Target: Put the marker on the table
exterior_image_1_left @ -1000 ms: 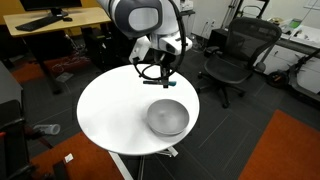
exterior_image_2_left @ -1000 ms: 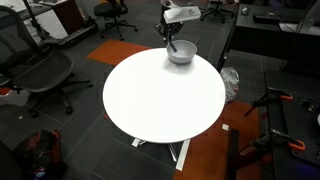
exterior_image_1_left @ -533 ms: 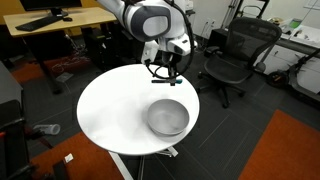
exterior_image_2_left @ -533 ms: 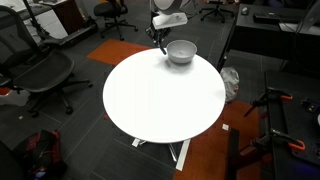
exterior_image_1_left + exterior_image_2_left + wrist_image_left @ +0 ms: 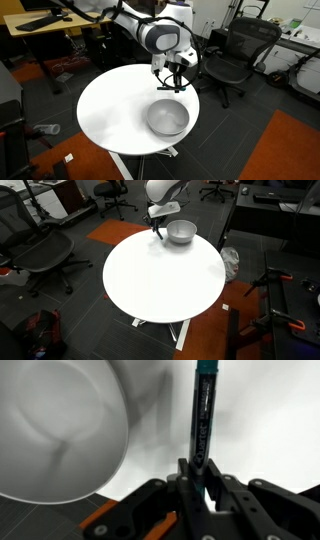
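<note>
In the wrist view my gripper [image 5: 198, 480] is shut on the marker [image 5: 203, 415], a thin dark pen with a teal tip that points straight away from the camera over the white table [image 5: 270, 420]. The grey bowl [image 5: 55, 430] lies just to the left of it. In both exterior views the gripper [image 5: 173, 82] [image 5: 158, 227] hangs low over the round white table [image 5: 115, 110] [image 5: 160, 280], beside the grey bowl [image 5: 167, 118] [image 5: 181, 232], near the table's edge. The marker is small but can be made out there.
Black office chairs [image 5: 232, 55] [image 5: 40, 250] stand around the table. A light-wood desk [image 5: 55, 20] with a monitor stands behind it. The floor is dark carpet with orange patches [image 5: 290, 150].
The arm has swung sideways along the table's far edge, away from above the bowl, and the gripper has dropped a little with the marker in it.
</note>
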Controlling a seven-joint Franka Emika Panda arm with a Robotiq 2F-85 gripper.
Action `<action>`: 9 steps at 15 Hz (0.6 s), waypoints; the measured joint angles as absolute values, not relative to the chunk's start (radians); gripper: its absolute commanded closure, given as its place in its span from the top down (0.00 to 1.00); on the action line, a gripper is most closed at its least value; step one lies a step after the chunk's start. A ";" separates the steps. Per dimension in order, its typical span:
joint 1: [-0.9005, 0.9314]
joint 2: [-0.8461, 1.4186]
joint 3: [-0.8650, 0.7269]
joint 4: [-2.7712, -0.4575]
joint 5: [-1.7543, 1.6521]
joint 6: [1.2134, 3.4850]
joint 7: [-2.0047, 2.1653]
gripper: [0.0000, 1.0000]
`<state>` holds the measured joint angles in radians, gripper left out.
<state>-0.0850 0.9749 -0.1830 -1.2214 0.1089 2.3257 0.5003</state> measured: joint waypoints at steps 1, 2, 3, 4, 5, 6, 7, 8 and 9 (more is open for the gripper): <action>-0.091 0.993 -0.178 -1.198 0.109 2.319 0.499 0.05; -0.097 1.010 -0.173 -1.176 0.109 2.312 0.498 0.05; -0.102 1.027 -0.167 -1.154 0.109 2.305 0.496 0.05; -0.105 1.041 -0.163 -1.135 0.109 2.299 0.493 0.05; -0.108 1.055 -0.158 -1.118 0.109 2.292 0.491 0.05; -0.110 1.067 -0.154 -1.103 0.109 2.285 0.486 0.05; -0.111 1.078 -0.150 -1.089 0.109 2.273 0.475 0.05; -0.111 1.088 -0.147 -1.076 0.109 2.256 0.466 0.05; -0.111 1.097 -0.145 -1.063 0.109 2.238 0.454 0.05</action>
